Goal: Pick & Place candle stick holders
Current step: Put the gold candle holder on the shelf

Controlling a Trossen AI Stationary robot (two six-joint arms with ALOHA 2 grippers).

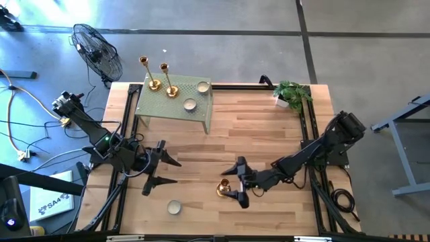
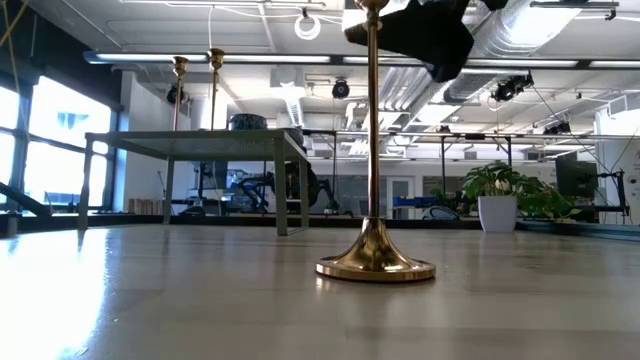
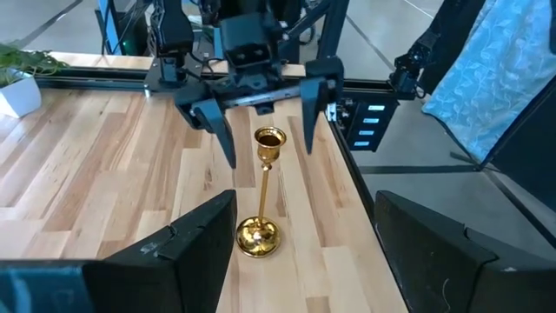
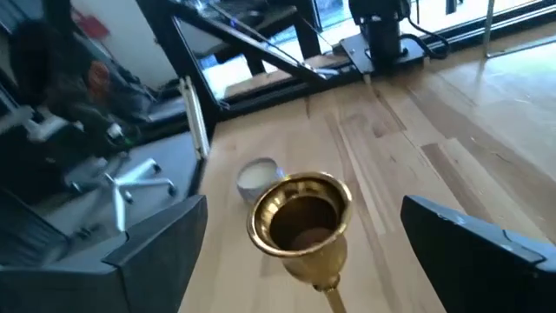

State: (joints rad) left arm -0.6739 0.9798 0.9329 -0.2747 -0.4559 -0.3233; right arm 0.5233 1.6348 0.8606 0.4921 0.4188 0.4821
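One gold candle stick holder (image 1: pixel 222 187) stands upright on its round base (image 2: pixel 376 266) on the wooden table, near the front middle. My right gripper (image 1: pixel 236 181) is open, with its fingers on either side of the holder's top cup (image 4: pixel 301 217) and a gap showing on each side (image 3: pixel 269 139). My left gripper (image 1: pixel 164 170) is open and empty to the left, pointing at that holder. Two more gold holders (image 1: pixel 151 74) (image 1: pixel 168 81) stand on a green perforated stand (image 1: pixel 161 104) at the back.
Two tea lights (image 1: pixel 203 86) (image 1: pixel 190 104) lie on the green stand, and another (image 1: pixel 174 207) lies on the table near the front edge. A potted plant (image 1: pixel 292 94) stands at the back right. Black rails (image 1: pixel 121 188) run along the table's sides.
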